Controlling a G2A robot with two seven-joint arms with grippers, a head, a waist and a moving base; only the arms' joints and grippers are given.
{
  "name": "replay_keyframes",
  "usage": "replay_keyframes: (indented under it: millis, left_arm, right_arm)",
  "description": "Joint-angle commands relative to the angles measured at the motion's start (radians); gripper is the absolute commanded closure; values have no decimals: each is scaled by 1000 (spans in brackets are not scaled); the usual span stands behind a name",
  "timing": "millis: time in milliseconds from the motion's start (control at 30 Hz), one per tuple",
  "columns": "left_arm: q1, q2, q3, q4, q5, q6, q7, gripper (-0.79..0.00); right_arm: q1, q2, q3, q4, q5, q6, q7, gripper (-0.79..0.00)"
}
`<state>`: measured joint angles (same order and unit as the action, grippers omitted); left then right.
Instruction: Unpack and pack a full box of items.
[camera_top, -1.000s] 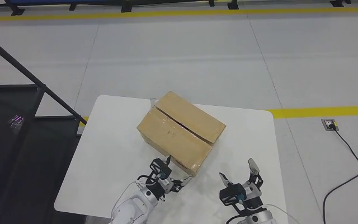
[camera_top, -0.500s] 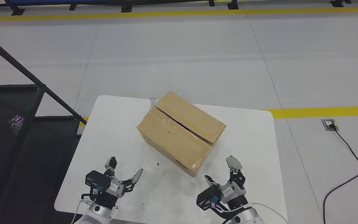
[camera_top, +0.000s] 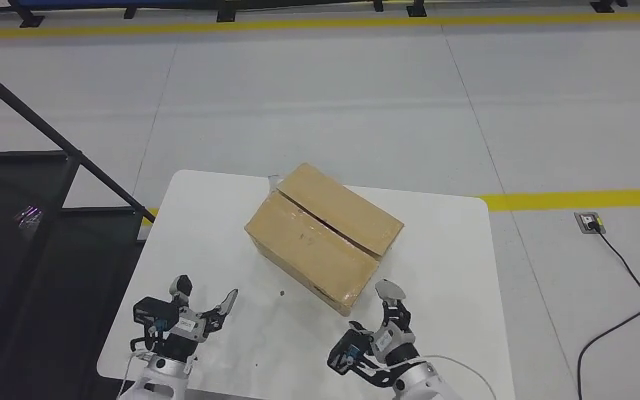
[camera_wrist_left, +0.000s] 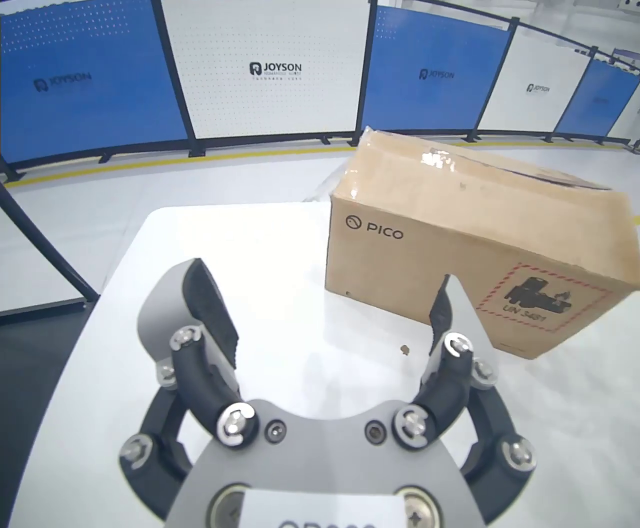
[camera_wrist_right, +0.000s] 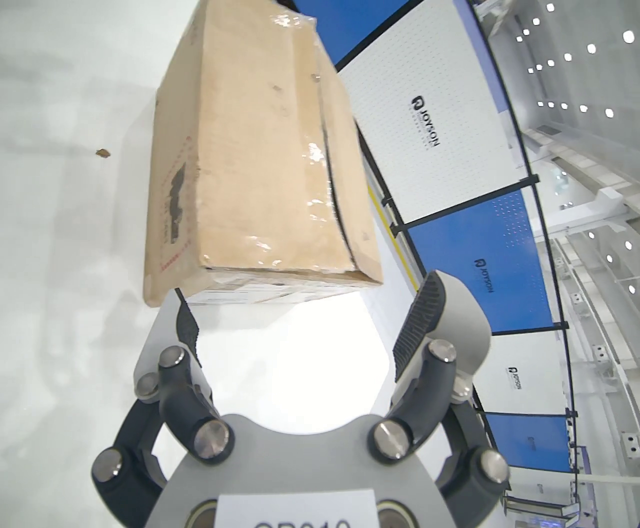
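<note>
- One brown cardboard box (camera_top: 322, 235), flaps folded down but not sealed, with clear tape beside its open top seam, stands on the white round-cornered table (camera_top: 200, 230), roughly at the table's middle.
- The left gripper (camera_top: 207, 292) hovers over the table's near left part, jaws spread wide with nothing between them. From the left wrist view, the left gripper (camera_wrist_left: 321, 274) faces the box (camera_wrist_left: 465, 240) across a stretch of bare table (camera_wrist_left: 225, 250).
- The right gripper (camera_top: 372, 312) sits at the near edge, jaws likewise apart and empty. In its wrist view, the right gripper (camera_wrist_right: 305, 295) has the box (camera_wrist_right: 250, 165) directly ahead, with the box's near end just beyond the fingertips.
- Governing relation: the box lies ahead of both grippers, its long axis and seam running diagonally from far left to near right. The near right end points at the right gripper, which is judged the nearer arm; the left is well apart from the long printed side.
- A small brown speck (camera_top: 283, 293) lies on the table between the left gripper and the box.
- Assessment: flaps are shut, so unpacking is not yet begun.
</note>
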<state>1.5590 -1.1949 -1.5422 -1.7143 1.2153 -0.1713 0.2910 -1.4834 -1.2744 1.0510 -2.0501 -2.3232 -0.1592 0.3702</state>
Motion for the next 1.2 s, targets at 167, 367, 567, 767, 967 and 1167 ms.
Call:
replay_keyframes:
  millis: [167, 367, 567, 767, 967, 1167]
  left_arm:
    - [-159, -10, 10, 137, -93, 29, -30, -785]
    - [-250, -12, 20, 212, -79, 28, -59, -785]
    - [-331, -14, 33, 288, -64, 24, -86, -785]
    - [-411, -19, 63, 369, -30, 30, -100, -785]
    - [-478, -24, 87, 438, -26, 31, -114, -785]
    - [-541, -30, 122, 502, -3, 23, -143, -785]
  right_arm:
    - [86, -38, -79, 129, 87, 105, 126, -785]
    - [85, -64, -95, 183, 212, 298, 92, -785]
    - [68, -72, -50, 225, 379, 370, -60, -785]
    - [59, -76, -16, 244, 444, 402, -131, -785]
    - [45, -78, 11, 230, 438, 425, -119, -785]
    - [28, -81, 47, 217, 452, 452, -115, -785]
